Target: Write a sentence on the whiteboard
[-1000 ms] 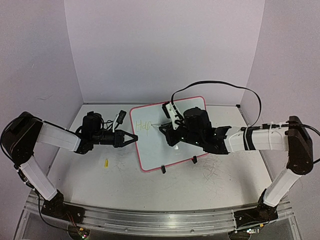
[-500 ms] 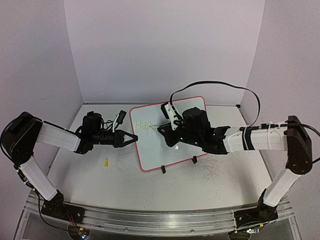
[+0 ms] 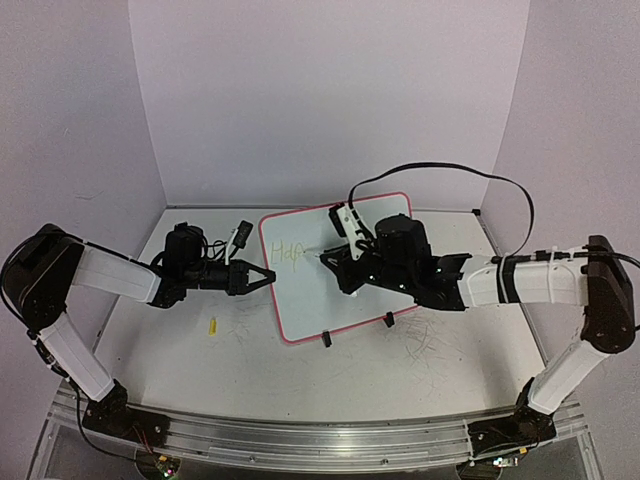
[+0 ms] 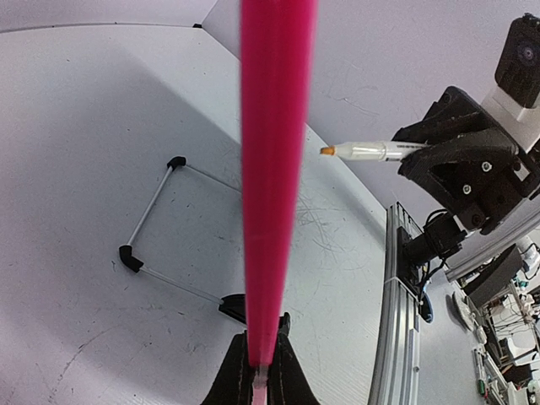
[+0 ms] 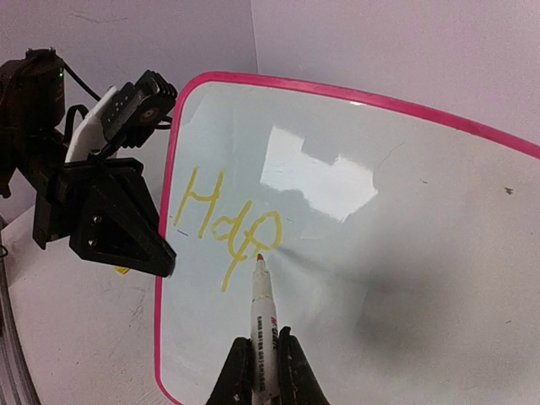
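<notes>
The whiteboard (image 3: 312, 300), pink-rimmed, stands tilted at the table's middle on two black clip feet (image 3: 326, 339). The sentence (image 3: 290, 252) is a few yellow letters at its upper left, reading roughly "Hap" in the right wrist view (image 5: 221, 221). My left gripper (image 3: 268, 276) is shut on the board's left rim, shown as a pink bar (image 4: 274, 169) between its jaws (image 4: 260, 371). My right gripper (image 3: 335, 263) is shut on a white marker (image 5: 263, 325). The marker's orange tip (image 5: 260, 256) sits just below the last letter, at the board's surface (image 5: 388, 278).
A small yellow cap (image 3: 213, 326) lies on the scratched tabletop left of the board. The right arm's black cable (image 3: 440, 170) loops above the board's far edge. Purple walls close the back and sides. The board's wire stand (image 4: 156, 202) shows behind it.
The right arm has shifted slightly right, with the marker tip moving by the last letter. The left arm and the board have not moved.
</notes>
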